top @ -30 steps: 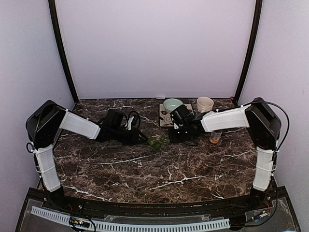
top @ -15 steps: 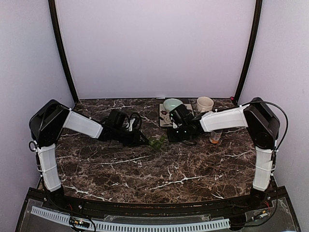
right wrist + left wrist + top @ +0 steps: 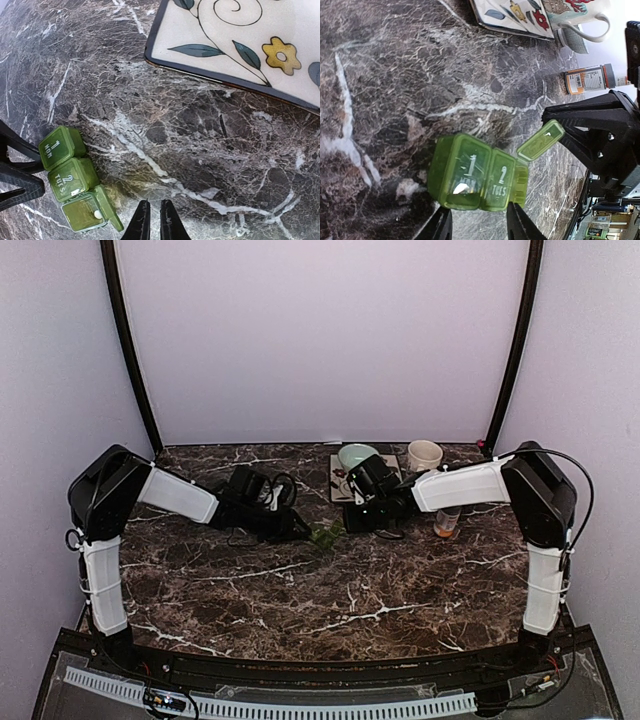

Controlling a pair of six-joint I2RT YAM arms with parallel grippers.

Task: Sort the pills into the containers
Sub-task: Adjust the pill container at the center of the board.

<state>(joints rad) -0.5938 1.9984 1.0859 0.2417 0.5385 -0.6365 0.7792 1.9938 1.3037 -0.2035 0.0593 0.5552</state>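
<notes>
**Open box, crowded grippers: one knock is the danger**

The green pill box [image 3: 70, 182] is seen lying on the table [image 3: 210, 150], between the two arms. Its MON and TUES compartments are closed and the third lid [image 3: 540, 140] is thrown back. One pale pill [image 3: 96, 214] is seen inside that open compartment.

The left gripper [image 3: 479, 216] is held partly open, its fingers set just at the box's long side. Whether they touch it cannot be told. The right gripper [image 3: 153, 205] is drawn almost closed, with only a slit showing between the fingers. It is placed near the open compartment, not over it. Nothing is seen held in it, though a speck that small could well be hidden.

The risk is judged to lie in the box itself, which looks light and is not clamped. If it is brushed by either gripper, it could be slid or tipped. The pill would then be spilled onto the veined marble, where it would be hard to pick out. A pill released off-centre could be bounced off the rim or the raised lid. With both grippers so close together, a finger clash is also to be feared.
</notes>
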